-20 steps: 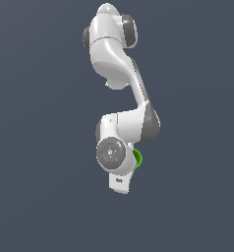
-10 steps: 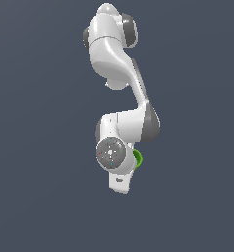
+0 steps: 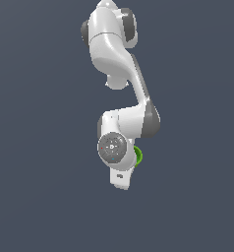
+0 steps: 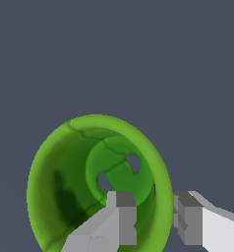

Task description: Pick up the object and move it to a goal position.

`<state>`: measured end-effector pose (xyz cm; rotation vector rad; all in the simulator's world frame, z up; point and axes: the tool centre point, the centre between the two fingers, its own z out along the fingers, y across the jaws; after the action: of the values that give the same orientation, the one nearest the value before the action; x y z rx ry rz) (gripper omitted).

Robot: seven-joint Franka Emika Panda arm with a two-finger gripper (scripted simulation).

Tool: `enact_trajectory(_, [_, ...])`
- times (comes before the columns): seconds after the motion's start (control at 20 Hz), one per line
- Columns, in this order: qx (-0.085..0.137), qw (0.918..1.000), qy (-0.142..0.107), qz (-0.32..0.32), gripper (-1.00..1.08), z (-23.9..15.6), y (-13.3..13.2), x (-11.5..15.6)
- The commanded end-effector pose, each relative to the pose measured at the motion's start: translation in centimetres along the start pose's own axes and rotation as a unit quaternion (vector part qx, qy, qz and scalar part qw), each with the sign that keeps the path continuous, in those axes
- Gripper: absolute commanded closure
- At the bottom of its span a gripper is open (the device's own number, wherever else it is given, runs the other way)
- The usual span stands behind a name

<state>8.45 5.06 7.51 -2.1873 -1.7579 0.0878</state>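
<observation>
In the wrist view we are looking straight into the cup (image 4: 79,182), a bright green round shell with a hollow inside. Its mouth is facing the camera, its rim is thick, and its inner wall is shading darker on one side. At the far end of the hollow we are seeing a flat green floor pierced by two small holes, with thin dark seams running across the surface.

Our fingers (image 4: 121,216) are pinching the cup's wall: one grey pad is sitting inside the hollow, the other is pressing on the outside, and the green rim is passing between them. The gripper (image 4: 156,216) is therefore closing on the rim rather than around the whole cup.

In the exterior view the cup (image 3: 137,156) is showing only as a small green sliver, peeking out just beside the wrist on the exterior view's right and mostly hidden behind it. Our arm (image 3: 116,54) is hanging down from the top of that view, bending at the elbow, with the round wrist flange facing the camera. Behind everything we are seeing only a plain dark grey backdrop.
</observation>
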Motion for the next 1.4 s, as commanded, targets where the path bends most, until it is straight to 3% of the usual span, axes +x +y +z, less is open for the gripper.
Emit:
enact_trajectory(0.0, [-0.001, 1.0000, 0.000, 0.000, 1.08, -0.1, -0.6, 0.1])
enact_trajectory(0.6, [-0.001, 1.0000, -0.001, 0.000, 1.08, 0.2, -5.7, 0.1])
enact_trajectory(1.35, [-0.001, 1.0000, -0.001, 0.001, 1.08, 0.8, -14.4, 0.4])
